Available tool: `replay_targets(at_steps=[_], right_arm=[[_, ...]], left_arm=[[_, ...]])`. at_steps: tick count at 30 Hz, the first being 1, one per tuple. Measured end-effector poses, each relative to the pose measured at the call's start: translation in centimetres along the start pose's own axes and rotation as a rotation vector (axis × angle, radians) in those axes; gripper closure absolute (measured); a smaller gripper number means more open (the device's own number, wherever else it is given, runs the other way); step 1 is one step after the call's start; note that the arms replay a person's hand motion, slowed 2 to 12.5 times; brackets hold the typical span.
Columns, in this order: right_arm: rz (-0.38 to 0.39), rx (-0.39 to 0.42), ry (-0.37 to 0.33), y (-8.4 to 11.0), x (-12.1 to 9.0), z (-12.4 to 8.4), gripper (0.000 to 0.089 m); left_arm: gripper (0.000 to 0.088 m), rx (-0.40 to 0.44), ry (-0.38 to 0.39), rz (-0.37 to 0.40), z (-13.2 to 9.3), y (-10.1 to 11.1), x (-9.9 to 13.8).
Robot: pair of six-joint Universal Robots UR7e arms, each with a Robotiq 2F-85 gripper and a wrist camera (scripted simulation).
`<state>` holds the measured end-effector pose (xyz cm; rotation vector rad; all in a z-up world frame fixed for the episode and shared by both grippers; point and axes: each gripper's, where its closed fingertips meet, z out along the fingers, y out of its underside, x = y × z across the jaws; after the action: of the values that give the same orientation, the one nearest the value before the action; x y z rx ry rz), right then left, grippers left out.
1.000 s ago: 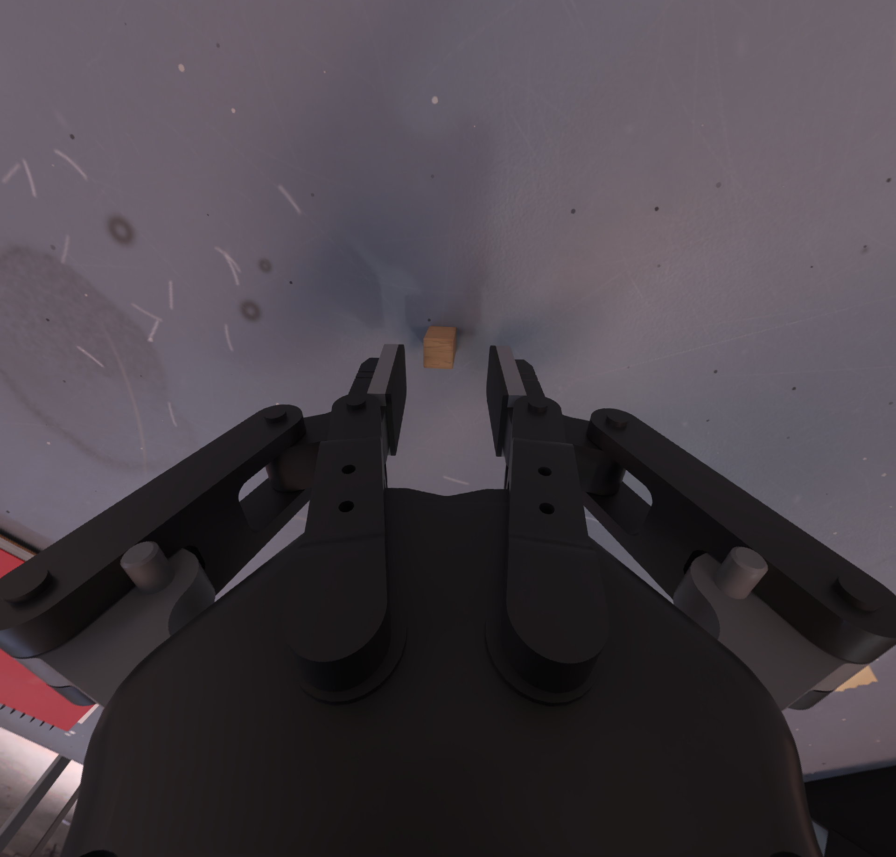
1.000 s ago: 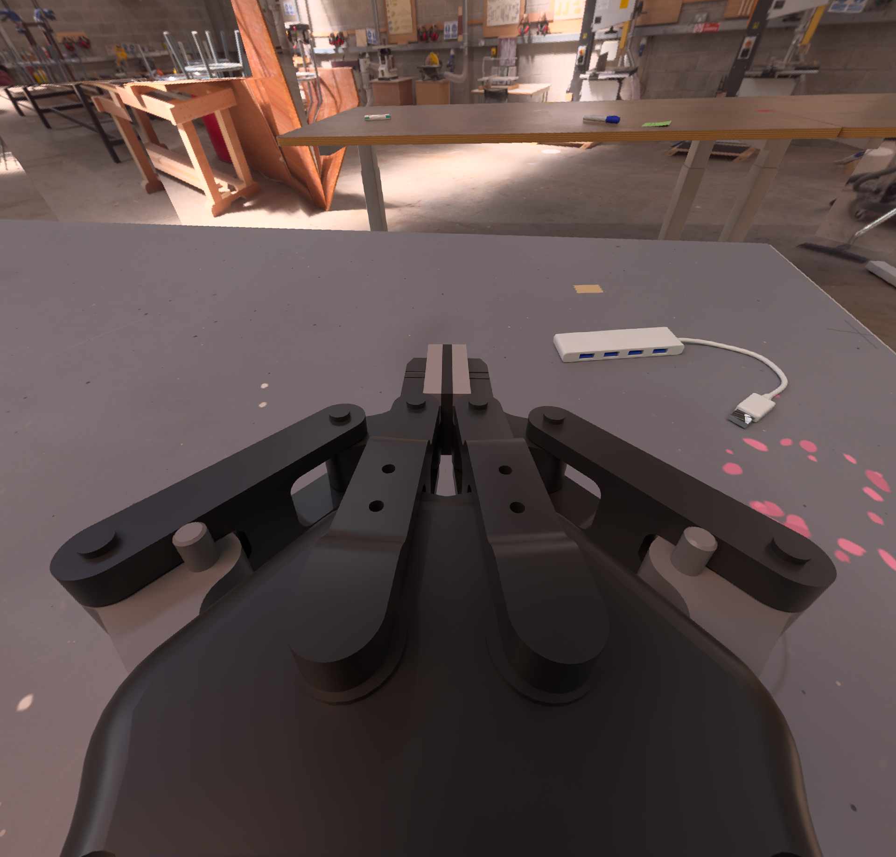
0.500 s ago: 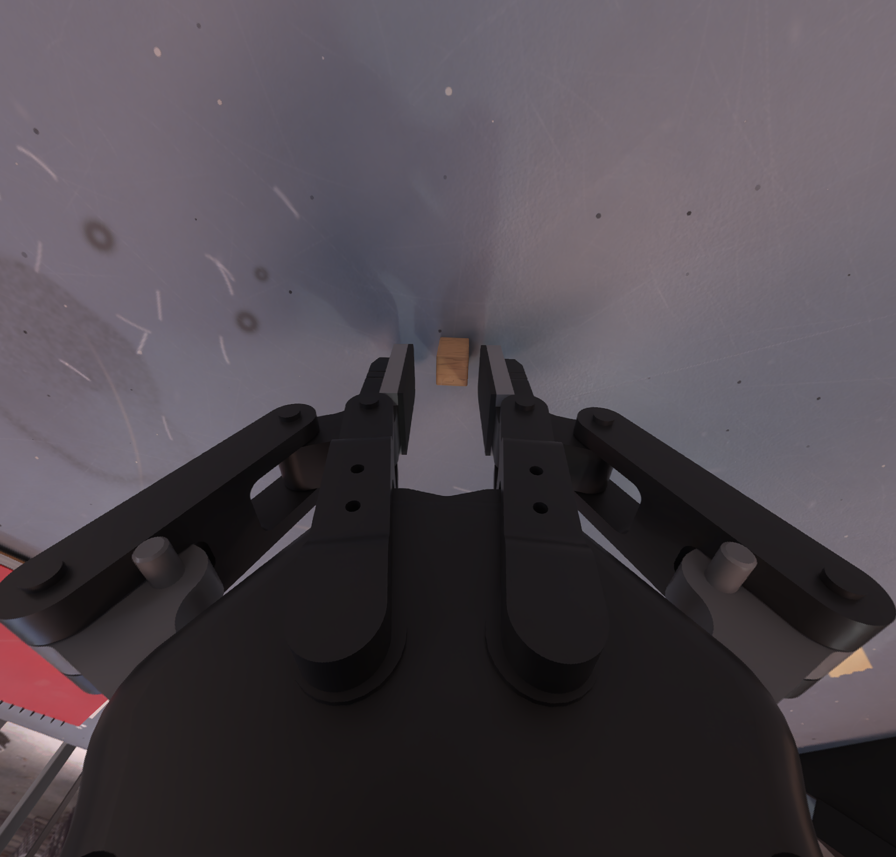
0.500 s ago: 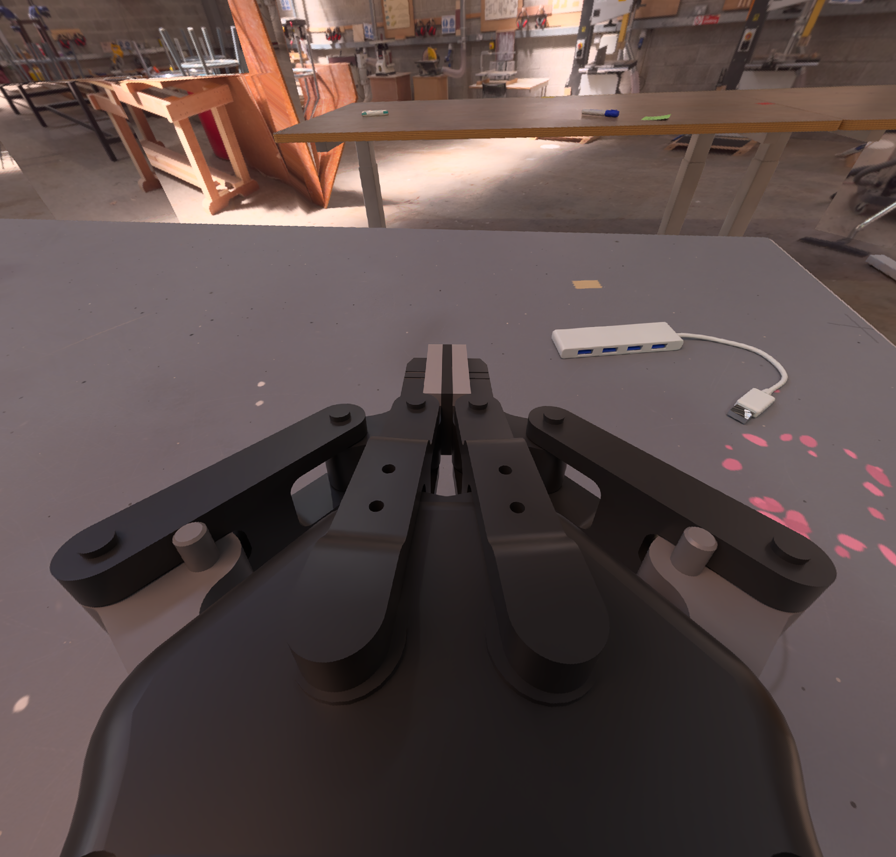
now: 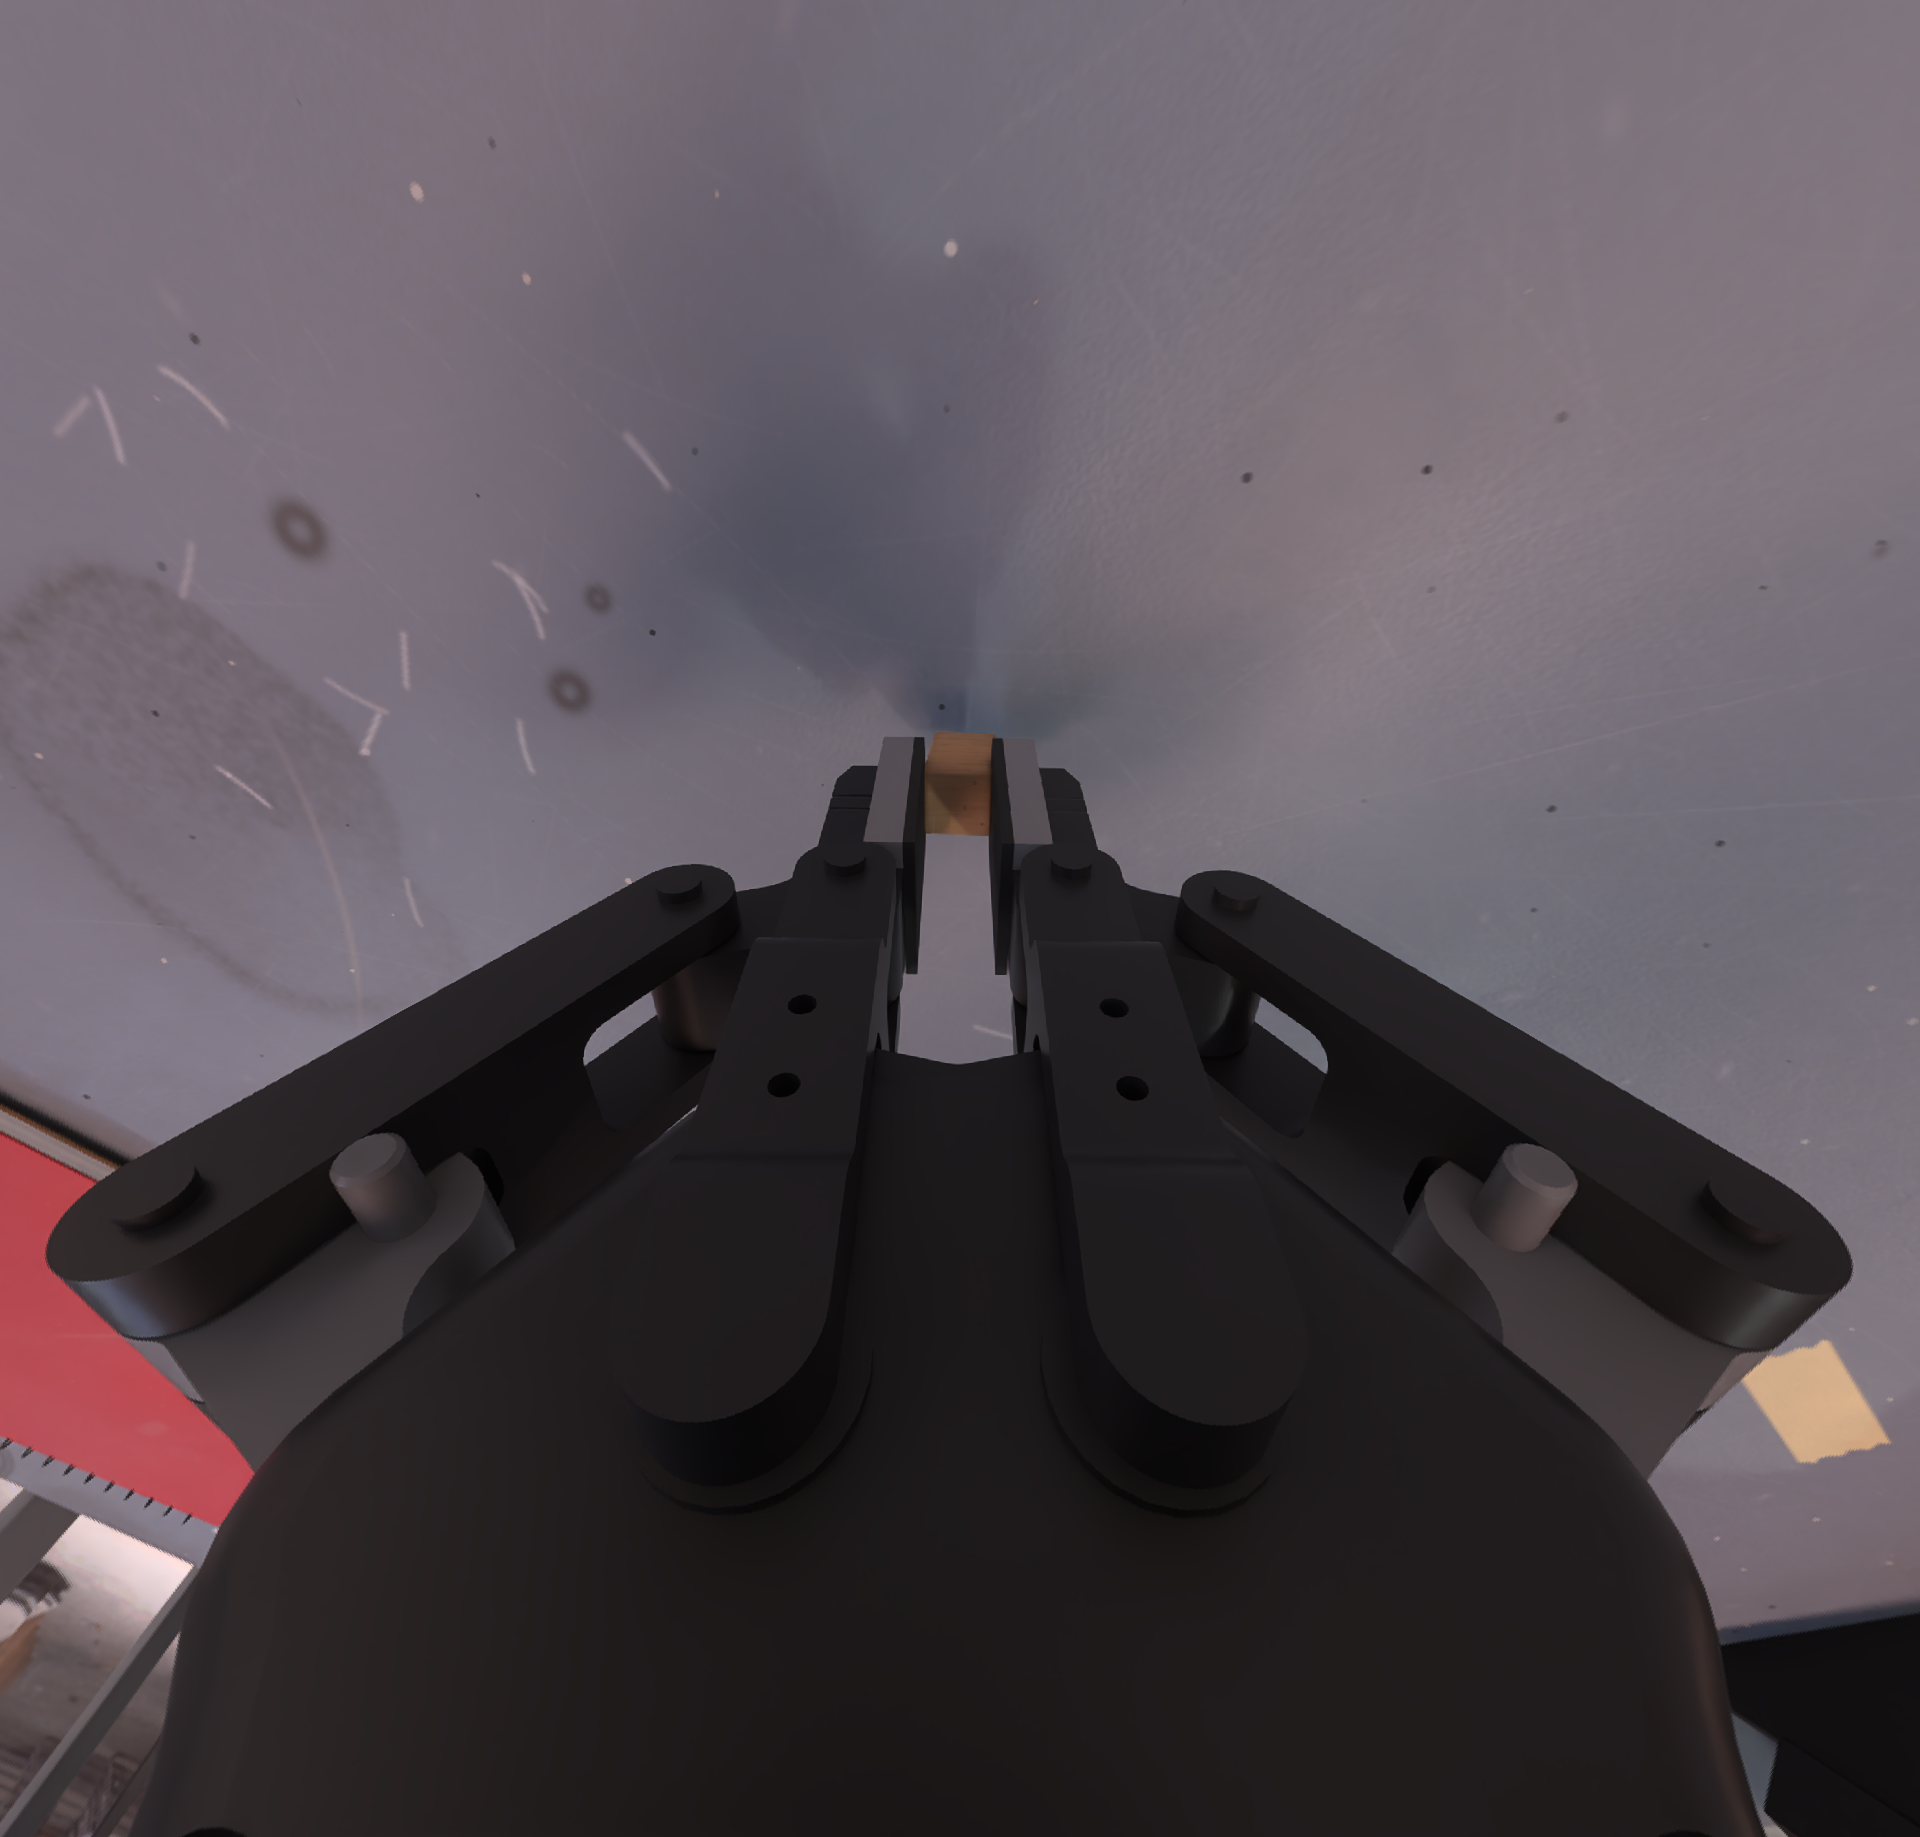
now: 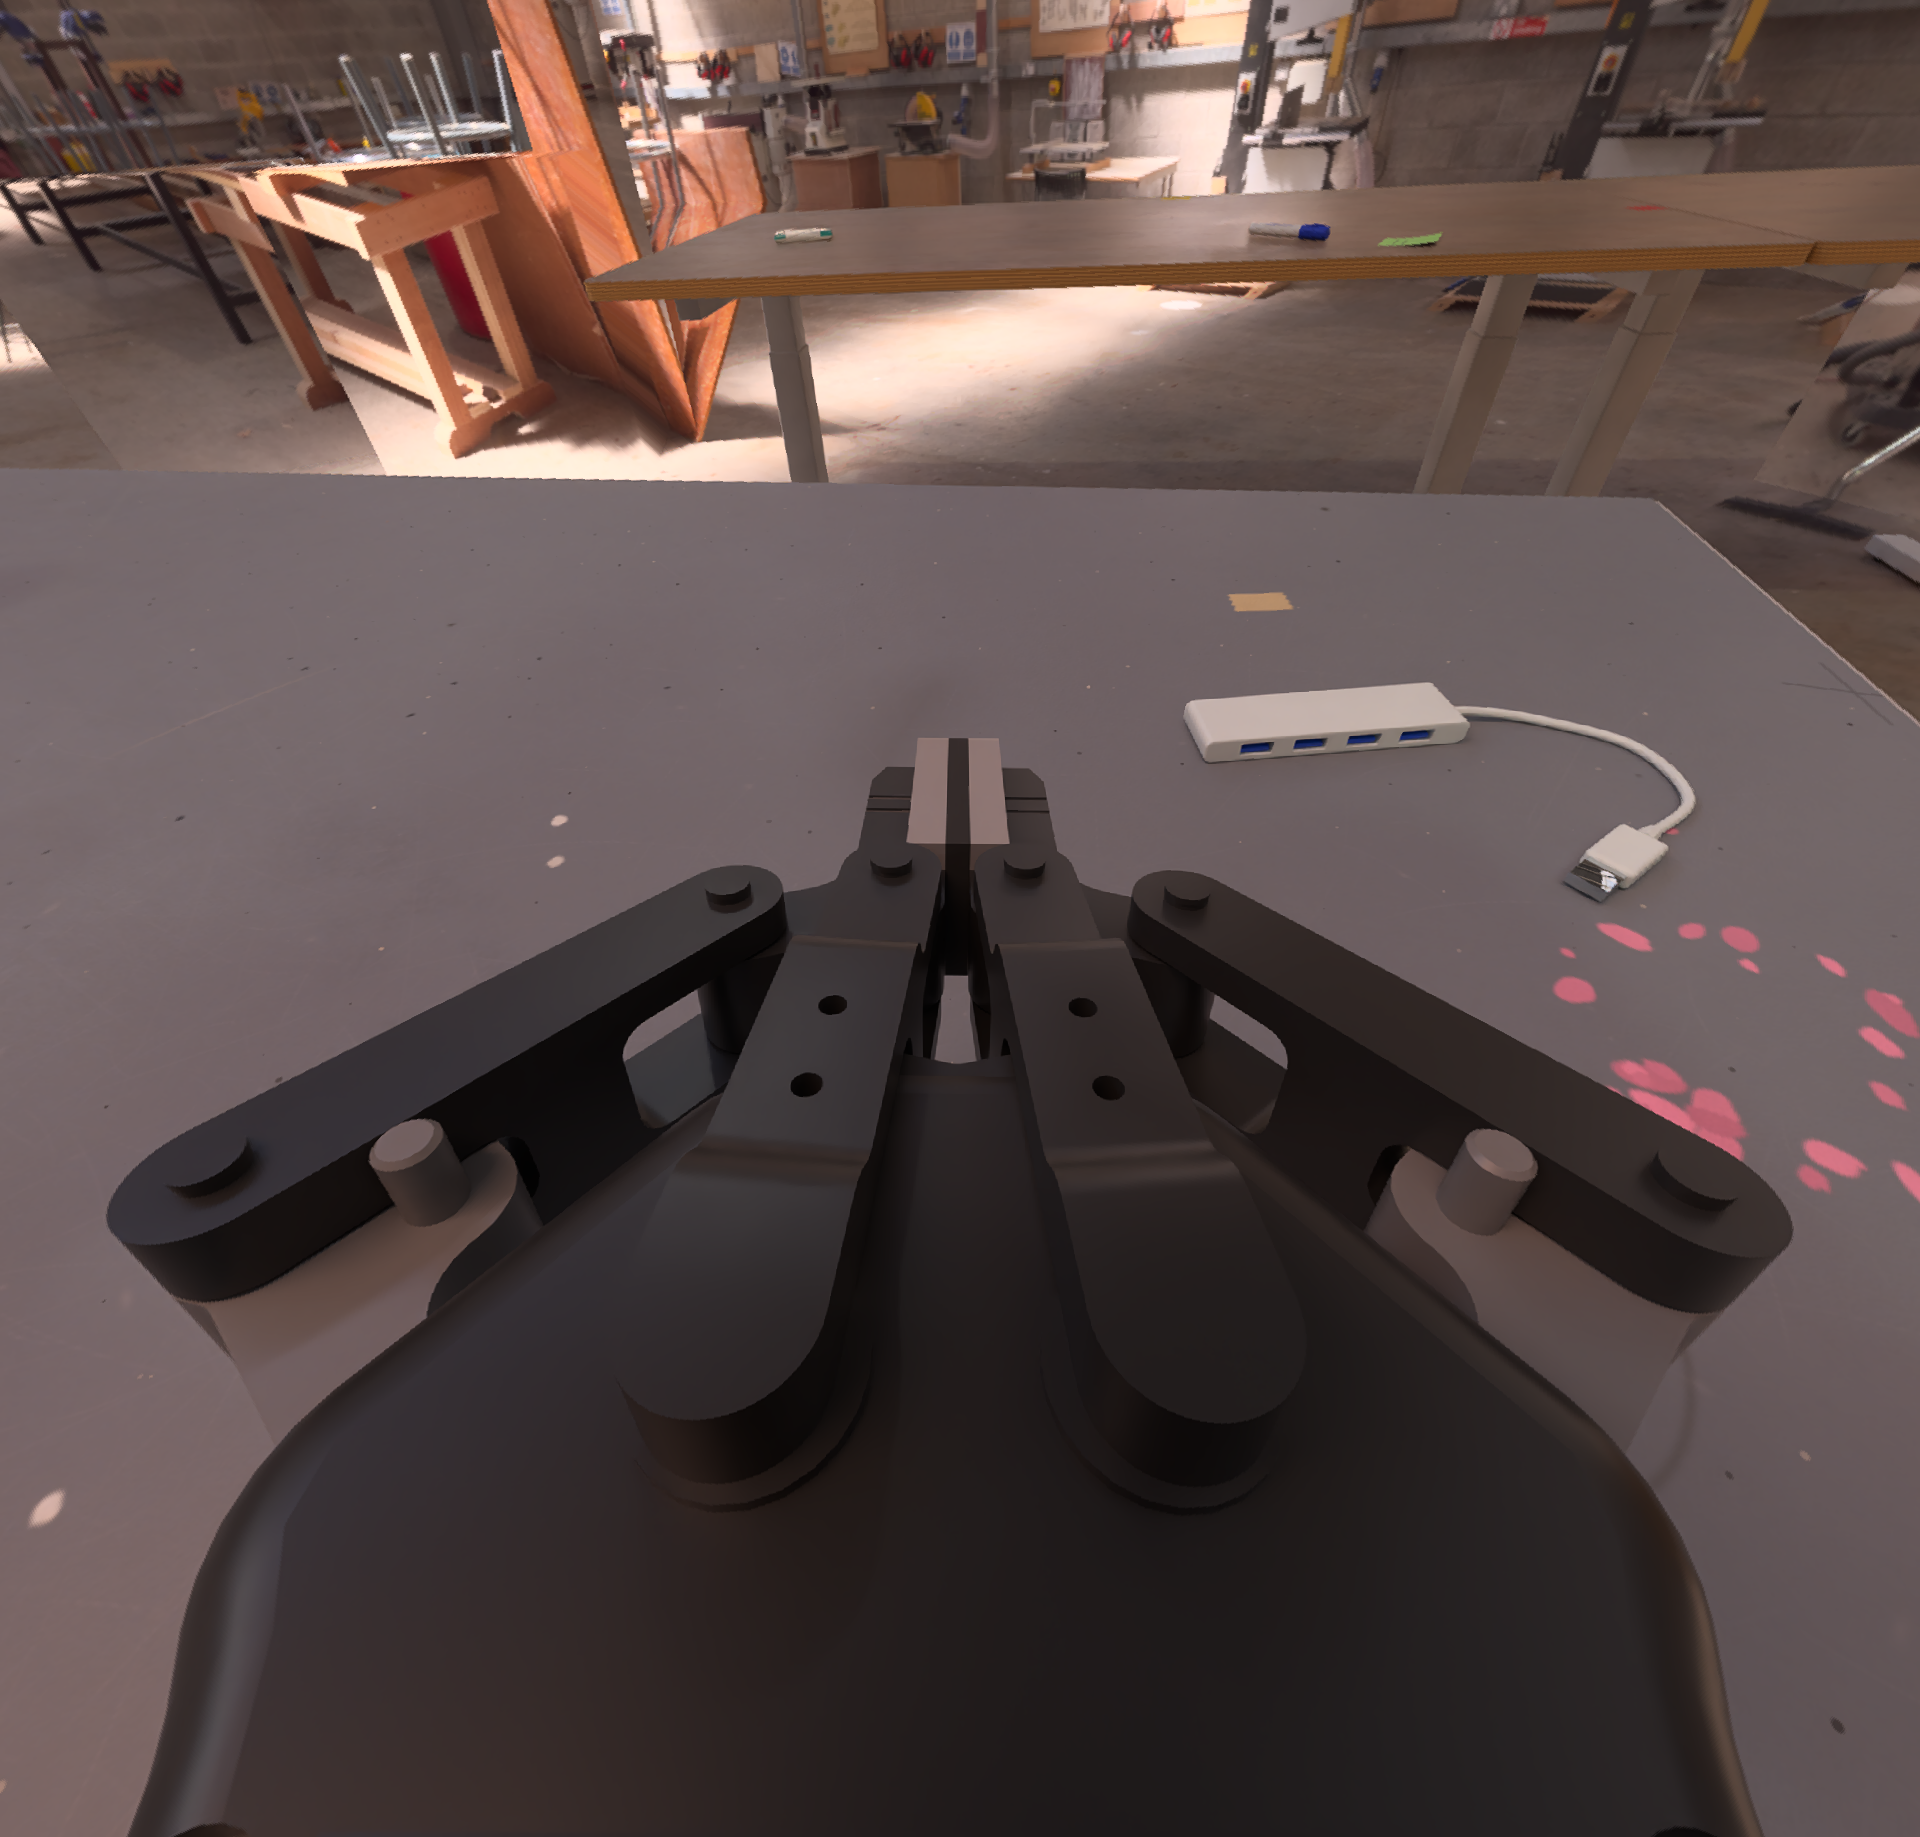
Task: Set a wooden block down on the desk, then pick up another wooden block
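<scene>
In the left wrist view a small light wooden block (image 5: 956,785) sits between my left gripper's (image 5: 958,788) two pads, which press against its sides just above the grey desk (image 5: 1351,437). The gripper points down at the desk and casts a dark shadow there. In the right wrist view my right gripper (image 6: 957,790) is shut with its pads together and nothing between them, held low over the grey desk (image 6: 416,696). No other wooden block shows in either view.
A white USB hub (image 6: 1327,720) with a white cable and plug (image 6: 1621,857) lies on the desk to the right of my right gripper. Pink spots (image 6: 1704,1101) mark the desk at right. Tan tape pieces (image 6: 1259,602) (image 5: 1813,1413) lie on the desk. A long wooden table (image 6: 1195,255) stands beyond.
My left gripper has moved down onto the block and its fingers have closed from wide apart to against the block's sides. The right gripper has barely moved.
</scene>
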<state>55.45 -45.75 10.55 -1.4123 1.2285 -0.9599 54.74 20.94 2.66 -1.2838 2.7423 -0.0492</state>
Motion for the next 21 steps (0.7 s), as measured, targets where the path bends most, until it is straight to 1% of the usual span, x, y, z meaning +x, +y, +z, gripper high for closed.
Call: replay_targets(at_steps=[3, 6, 11, 15, 21], right_arm=[[0.002, 0.001, -0.001, 0.0, 0.0, 0.0, 0.0893], [0.004, 0.003, -0.003, -0.1, 0.0, 0.0, 0.0893], [0.006, 0.008, -0.007, -0.2, -0.1, -0.1, 0.0893], [0.007, 0.012, -0.011, -0.3, -0.2, -0.2, 0.0893], [0.002, 0.02, -0.013, -0.5, -0.3, -0.3, 0.0893]], left_arm=[[0.077, 0.04, -0.007, 0.012, -1.2, -0.5, 0.5], [0.077, 0.097, -0.015, 0.033, -2.9, -1.2, 1.3], [0.077, 0.203, -0.019, 0.084, -6.0, -2.8, 3.8], [0.077, 0.281, -0.011, 0.146, -8.4, -4.3, 6.9], [0.077, 0.375, 0.018, 0.286, -10.9, -6.6, 13.4]])
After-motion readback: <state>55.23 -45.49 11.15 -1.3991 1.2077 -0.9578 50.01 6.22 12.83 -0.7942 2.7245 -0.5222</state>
